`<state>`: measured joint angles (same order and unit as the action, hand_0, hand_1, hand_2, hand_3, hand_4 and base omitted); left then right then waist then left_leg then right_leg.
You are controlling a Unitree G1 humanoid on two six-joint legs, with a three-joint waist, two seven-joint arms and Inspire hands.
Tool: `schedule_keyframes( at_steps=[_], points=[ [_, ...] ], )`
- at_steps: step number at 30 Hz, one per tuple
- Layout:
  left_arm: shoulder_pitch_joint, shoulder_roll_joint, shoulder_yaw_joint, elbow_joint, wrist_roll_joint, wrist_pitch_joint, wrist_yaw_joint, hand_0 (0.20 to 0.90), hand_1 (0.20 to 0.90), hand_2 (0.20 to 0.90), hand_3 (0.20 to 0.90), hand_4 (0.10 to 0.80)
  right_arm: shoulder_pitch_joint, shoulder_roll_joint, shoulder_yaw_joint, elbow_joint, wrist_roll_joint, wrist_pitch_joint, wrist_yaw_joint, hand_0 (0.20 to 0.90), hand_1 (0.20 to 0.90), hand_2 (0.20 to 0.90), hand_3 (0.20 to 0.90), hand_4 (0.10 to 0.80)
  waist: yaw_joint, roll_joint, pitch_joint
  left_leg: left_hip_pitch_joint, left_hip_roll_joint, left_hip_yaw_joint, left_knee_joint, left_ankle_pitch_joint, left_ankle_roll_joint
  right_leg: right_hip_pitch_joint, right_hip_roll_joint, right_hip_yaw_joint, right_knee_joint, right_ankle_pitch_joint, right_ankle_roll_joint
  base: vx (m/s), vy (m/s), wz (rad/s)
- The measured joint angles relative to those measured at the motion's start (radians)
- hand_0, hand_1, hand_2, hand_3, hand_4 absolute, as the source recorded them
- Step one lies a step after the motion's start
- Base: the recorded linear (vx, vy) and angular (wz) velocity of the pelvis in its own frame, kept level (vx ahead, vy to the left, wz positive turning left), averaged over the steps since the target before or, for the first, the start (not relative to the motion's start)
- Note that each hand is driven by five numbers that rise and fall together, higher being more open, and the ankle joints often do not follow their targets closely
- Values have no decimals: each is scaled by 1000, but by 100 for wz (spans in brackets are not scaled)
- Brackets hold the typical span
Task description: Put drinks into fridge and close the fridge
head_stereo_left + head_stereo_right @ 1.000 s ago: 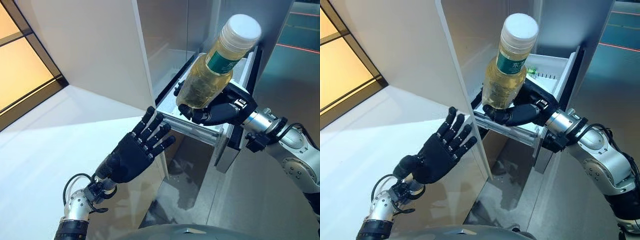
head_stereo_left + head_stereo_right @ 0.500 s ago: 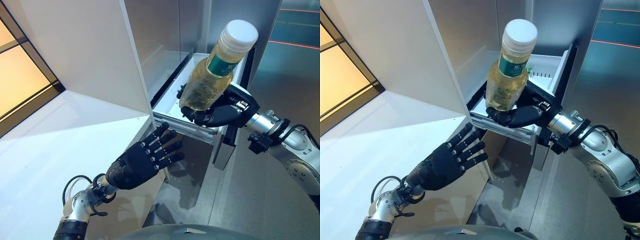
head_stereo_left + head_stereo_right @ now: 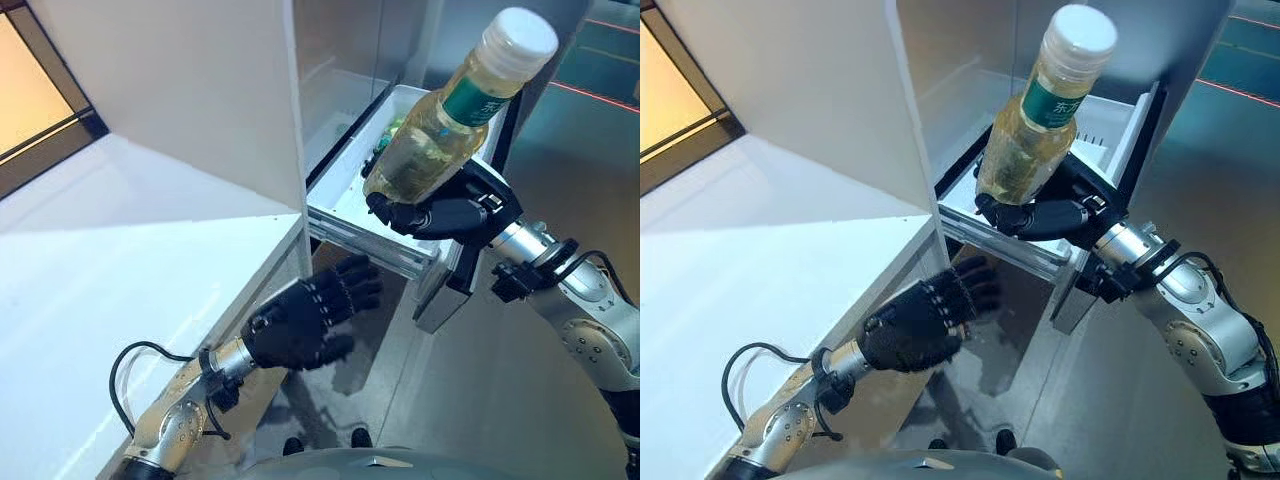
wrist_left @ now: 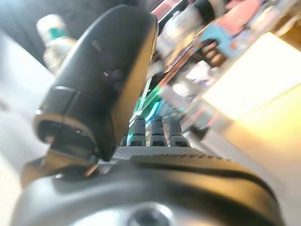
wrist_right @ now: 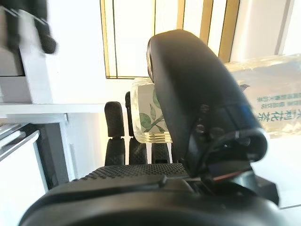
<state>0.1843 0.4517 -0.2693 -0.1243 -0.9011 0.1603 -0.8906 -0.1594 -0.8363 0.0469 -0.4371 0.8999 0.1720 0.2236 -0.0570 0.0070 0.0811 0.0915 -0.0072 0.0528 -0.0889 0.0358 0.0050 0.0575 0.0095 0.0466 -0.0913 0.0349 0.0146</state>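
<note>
My right hand [image 3: 441,213] is shut on a clear bottle [image 3: 438,143] of yellow drink with a white cap and a green label. It holds the bottle tilted above the white shelf tray [image 3: 347,206] of the open fridge. The right wrist view shows the thumb [image 5: 197,103] and fingers curled round the bottle [image 5: 149,118]. My left hand [image 3: 303,323] is open with relaxed fingers, low beside the white panel's lower edge and under the front of the tray, holding nothing. The left wrist view shows its straight fingers [image 4: 153,130] and the bottle [image 4: 54,36] far off.
A tall white panel [image 3: 190,90] stands left of the tray, with a flat white surface [image 3: 100,290] below it. Something green [image 3: 391,128] lies at the back of the tray. Grey floor [image 3: 480,380] spreads below the tray and to the right.
My left hand has dropped from the white panel's edge to below the tray, fingers still spread. The right hand keeps hold of the bottle over the tray. The camera has shifted.
</note>
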Motion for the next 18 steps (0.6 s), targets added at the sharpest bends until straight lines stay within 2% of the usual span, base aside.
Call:
schedule_keyframes(
  at_steps=[4, 6, 10, 11, 14, 18],
  points=[
    [-7, 6, -24, -5, -3, 117, -4, 900, 900, 900, 900, 800, -1, 0, 3, 7, -19, 0, -3, 300, 300, 300, 200, 100, 4, -1, 0, 0, -6, -4, 0, -3, 4, 3, -1, 0, 0, 0, 0, 14, 6, 3],
    [-7, -2, -31, 33, -24, 222, -5, 900, 900, 900, 900, 800, -2, 0, 5, 12, -19, 0, -1, 300, 300, 300, 200, 100, 1, -1, 1, 2, -9, -1, 0, -4, 6, 4, -4, 1, 0, 0, 0, 34, 7, -2],
    [23, -72, -34, 240, -142, 441, 10, 900, 900, 900, 900, 800, -6, -4, 6, 24, -17, 0, 5, 300, 300, 300, 200, 100, -6, -9, 6, 7, -11, 23, -3, -6, 11, 1, -6, 13, -1, -3, 4, 45, 2, -16],
    [34, -83, -40, 289, -151, 474, 12, 900, 900, 900, 900, 800, -7, -5, 6, 31, -16, 0, 5, 300, 300, 300, 200, 100, -9, -12, 7, 9, -10, 27, -3, -6, 11, 1, -8, 16, -1, -4, 5, 21, -5, -13],
    [74, -107, -51, 407, -184, 516, 42, 900, 900, 900, 900, 800, -9, -17, 6, 49, -14, 0, 5, 300, 300, 300, 200, 100, -25, -15, 9, 12, -10, 32, -3, -7, 11, 0, -9, 23, -5, -4, 5, 13, -2, -8],
    [103, -125, -26, 568, -152, 471, 140, 900, 900, 900, 900, 800, -9, -43, 6, 71, 29, 0, 4, 300, 300, 300, 200, 100, -34, -14, 10, 13, -10, 36, -4, -7, 12, 0, -9, 25, -5, -4, 5, 9, -2, -2]
  ],
)
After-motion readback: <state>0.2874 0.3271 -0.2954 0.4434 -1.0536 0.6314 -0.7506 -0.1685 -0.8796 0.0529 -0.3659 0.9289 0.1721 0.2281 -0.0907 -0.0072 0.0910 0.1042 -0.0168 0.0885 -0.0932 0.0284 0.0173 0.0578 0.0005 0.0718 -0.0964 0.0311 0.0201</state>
